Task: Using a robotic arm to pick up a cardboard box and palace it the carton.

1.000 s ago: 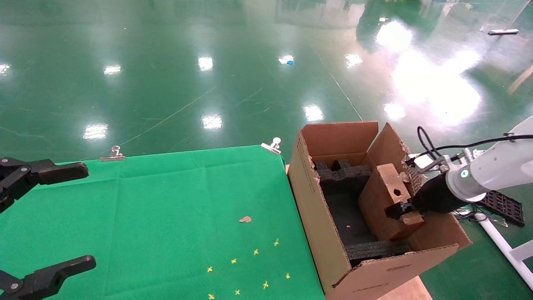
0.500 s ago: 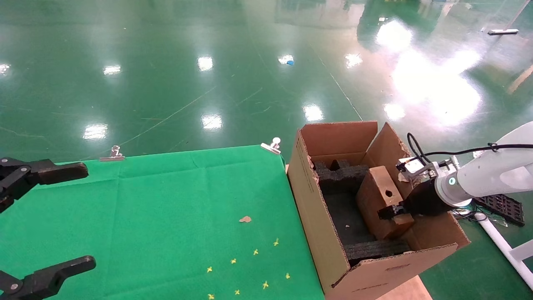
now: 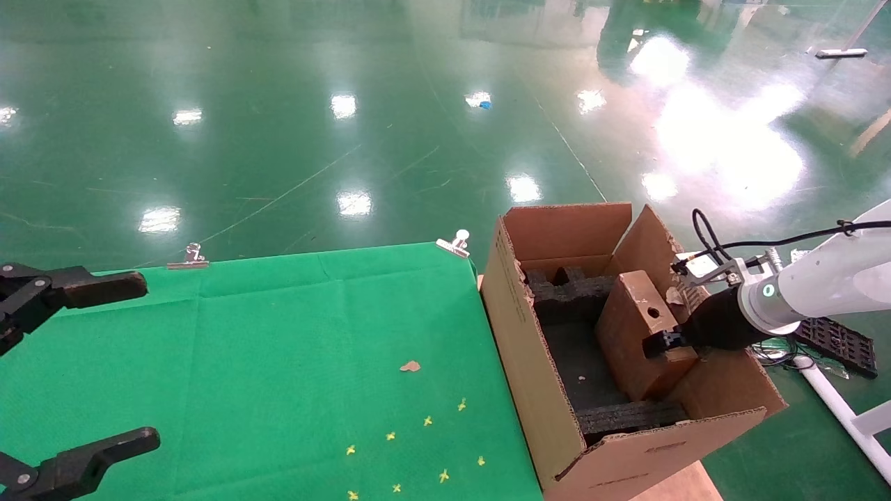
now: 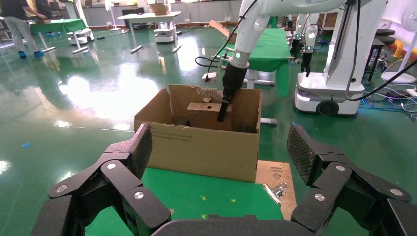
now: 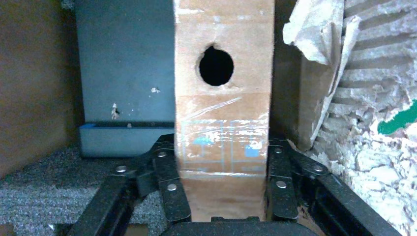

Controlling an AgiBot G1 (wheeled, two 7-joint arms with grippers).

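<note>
Our right gripper (image 3: 663, 342), seen from the head, is letting go of the cardboard box (image 3: 637, 334) inside the carton (image 3: 557, 417) beside the desk (image 3: 278, 362). The left wrist view shows our left gripper (image 4: 221, 162) spread, parked. The right wrist view shows fingers (image 5: 169, 182) on both sides of the box.

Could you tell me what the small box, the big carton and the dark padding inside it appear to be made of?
The cardboard box looks like plain brown card, matte, patched with glossy clear tape. The carton seems to be corrugated cardboard: fluting shows at its torn flap. The padding looks like black foam, coarse and dull.
</note>
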